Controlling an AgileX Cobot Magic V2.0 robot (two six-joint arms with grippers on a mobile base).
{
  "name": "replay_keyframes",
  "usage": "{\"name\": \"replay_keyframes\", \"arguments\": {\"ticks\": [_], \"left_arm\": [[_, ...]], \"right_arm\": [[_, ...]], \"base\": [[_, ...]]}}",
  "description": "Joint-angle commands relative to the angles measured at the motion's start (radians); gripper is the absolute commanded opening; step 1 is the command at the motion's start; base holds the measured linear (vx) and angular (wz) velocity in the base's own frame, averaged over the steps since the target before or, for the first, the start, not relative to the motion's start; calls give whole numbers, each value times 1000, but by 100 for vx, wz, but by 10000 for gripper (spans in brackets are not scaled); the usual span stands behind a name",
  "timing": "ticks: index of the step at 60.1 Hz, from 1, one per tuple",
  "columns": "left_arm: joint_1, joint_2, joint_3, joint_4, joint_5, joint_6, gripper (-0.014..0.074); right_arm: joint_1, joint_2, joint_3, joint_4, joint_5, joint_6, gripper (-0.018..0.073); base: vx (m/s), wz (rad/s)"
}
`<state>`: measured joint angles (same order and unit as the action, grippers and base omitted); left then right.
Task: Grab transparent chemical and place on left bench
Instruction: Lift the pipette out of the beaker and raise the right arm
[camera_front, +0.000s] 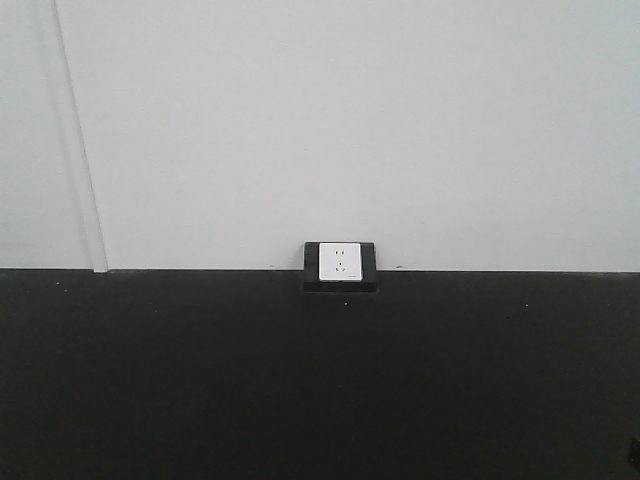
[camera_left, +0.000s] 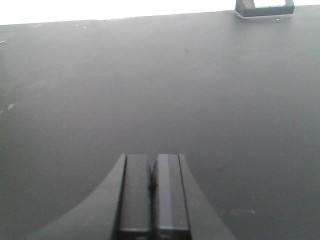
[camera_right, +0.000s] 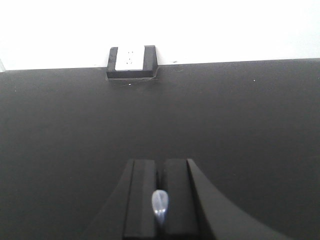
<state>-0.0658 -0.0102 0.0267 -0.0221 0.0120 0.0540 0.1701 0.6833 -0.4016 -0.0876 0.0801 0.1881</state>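
Pinched between the closed jaws of the right gripper (camera_right: 161, 172), well short of the wall socket (camera_right: 131, 61), the pipette (camera_right: 160, 206) shows only a clear tip, so it may slip out onto this wrong worktop (camera_right: 240, 125); the left gripper (camera_left: 152, 172) is closed and empty
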Motion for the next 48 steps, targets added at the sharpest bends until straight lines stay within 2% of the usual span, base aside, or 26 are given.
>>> {"name": "replay_keyframes", "arguments": {"ticks": [1, 28, 37, 48], "left_arm": [[-2, -19, 16, -1, -78, -8, -3], [-2, -19, 16, -1, -78, -8, -3], [-2, -19, 16, -1, -78, -8, -3], [-2, -19, 16, -1, -78, -8, -3]], "right_arm": [[-2, 17, -29, 4, -91, 0, -3], [-1, 46, -33, 6, -202, -1, -3], [-1, 6, -67, -3, -126, -4, -3], [-1, -76, -110, -58, -27, -4, -3]], "base": [[0, 0], [0, 0], [0, 0], [0, 0]]}}
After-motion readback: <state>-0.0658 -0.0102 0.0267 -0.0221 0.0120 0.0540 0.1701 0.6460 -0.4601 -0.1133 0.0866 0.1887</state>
